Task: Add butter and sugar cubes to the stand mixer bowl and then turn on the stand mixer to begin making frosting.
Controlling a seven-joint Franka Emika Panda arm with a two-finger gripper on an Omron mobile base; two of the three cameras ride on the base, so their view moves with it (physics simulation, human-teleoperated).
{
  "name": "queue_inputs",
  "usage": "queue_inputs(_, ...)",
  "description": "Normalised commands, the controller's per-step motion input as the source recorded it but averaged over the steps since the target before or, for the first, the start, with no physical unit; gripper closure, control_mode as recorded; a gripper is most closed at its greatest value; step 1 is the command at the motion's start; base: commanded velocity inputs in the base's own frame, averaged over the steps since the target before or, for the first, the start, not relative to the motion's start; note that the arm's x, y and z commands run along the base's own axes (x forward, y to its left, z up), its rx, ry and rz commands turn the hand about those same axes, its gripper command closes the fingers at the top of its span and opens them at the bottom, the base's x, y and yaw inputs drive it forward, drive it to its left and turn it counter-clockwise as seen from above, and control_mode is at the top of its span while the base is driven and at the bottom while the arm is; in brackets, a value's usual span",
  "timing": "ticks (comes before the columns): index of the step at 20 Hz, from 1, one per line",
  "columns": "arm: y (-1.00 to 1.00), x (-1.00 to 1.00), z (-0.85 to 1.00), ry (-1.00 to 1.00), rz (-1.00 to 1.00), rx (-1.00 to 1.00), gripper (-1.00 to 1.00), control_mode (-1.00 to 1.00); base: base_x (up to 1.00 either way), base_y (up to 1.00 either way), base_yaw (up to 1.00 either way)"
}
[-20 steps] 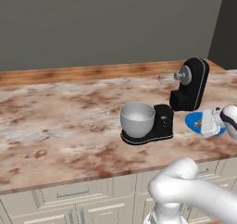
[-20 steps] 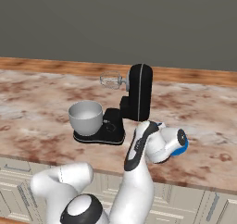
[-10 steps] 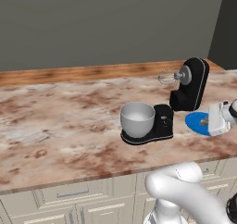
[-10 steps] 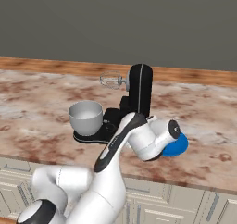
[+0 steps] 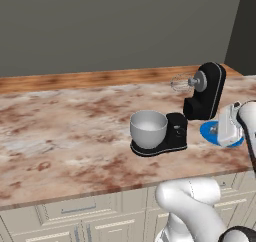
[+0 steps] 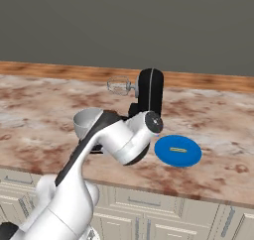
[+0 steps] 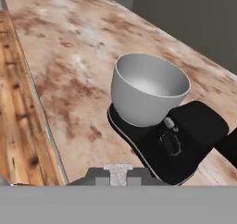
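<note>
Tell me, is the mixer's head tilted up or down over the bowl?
Tilted up. The mixer head leans back, its whisk hanging in the air behind the bowl, not inside it.

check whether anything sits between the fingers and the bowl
Nothing visible does. From the fingers, which hold nothing, the way to the bowl is open; the whisk is tilted back, clear of the rim.

The glossy white, rounded-tube robot arm (image 6: 74, 184), rising at the lower left of the right base view, has fat sausage-like links, a black strip along its upper link, dark seams at the joints, and a round dark-grey cap with a pale centre at its wrist.
</note>
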Motion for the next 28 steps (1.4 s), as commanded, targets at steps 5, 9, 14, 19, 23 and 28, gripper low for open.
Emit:
queue_inputs(5, 0.76, -0.02, 0.48, 0.06, 0.0, -0.13, 1.0, -1.0, 0.0, 0.0, 0.0)
queue_inputs(9, 0.67, 0.03, 0.38, 0.08, -0.01, -0.16, 1.0, -1.0, 0.0, 0.0, 0.0)
queue_inputs(14, 0.54, 0.21, 0.25, 0.14, -0.03, -0.16, 1.0, -1.0, 0.0, 0.0, 0.0)
queue_inputs(19, 0.45, 0.46, 0.06, 0.19, -0.03, -0.15, 1.0, -1.0, 0.0, 0.0, 0.0)
queue_inputs(23, 0.34, 0.57, 0.0, 0.21, -0.04, -0.15, 1.0, -1.0, 0.0, 0.0, 0.0)
queue_inputs(28, 0.21, 0.51, 0.0, 0.21, -0.05, -0.17, 1.0, -1.0, 0.0, 0.0, 0.0)
